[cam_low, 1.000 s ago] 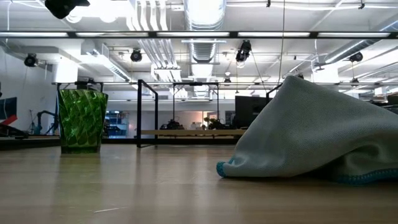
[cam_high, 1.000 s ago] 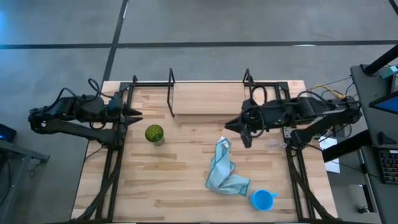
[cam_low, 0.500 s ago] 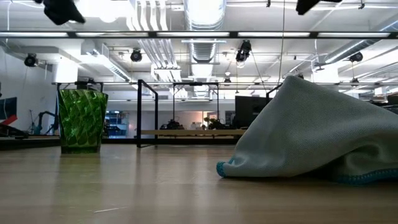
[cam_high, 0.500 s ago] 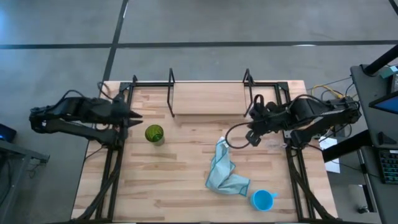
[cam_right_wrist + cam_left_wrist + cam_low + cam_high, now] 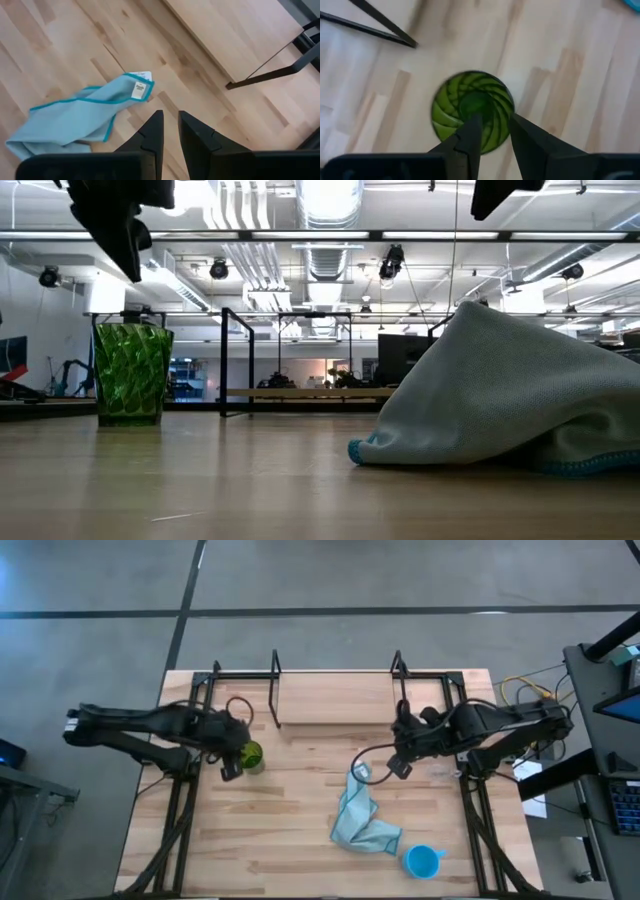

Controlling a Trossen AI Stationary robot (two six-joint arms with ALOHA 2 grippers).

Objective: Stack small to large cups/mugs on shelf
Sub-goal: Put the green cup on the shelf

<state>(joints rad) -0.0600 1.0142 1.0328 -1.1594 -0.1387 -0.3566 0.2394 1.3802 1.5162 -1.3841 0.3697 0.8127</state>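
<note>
The dark green cup [image 5: 248,755], upright at the table's [image 5: 300,840] nine o'clock side, looks rigid, slick and ribbed, best pinched across its rim by the left hand [image 5: 492,131], released and poised just above it.

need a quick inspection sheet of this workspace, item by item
surface: wooden tabletop, bare in the middle.
job's things: green cup upright near the left side; blue mug at the front right; shelf at the back, nothing on it; glass cup not made out.
clutter: light blue cloth crumpled right of centre.
grippers: left gripper open above the green cup; right gripper open, above the tabletop near the cloth.
cables: cables loop off the right arm.
surroundings: grey floor; no person seen.
</note>
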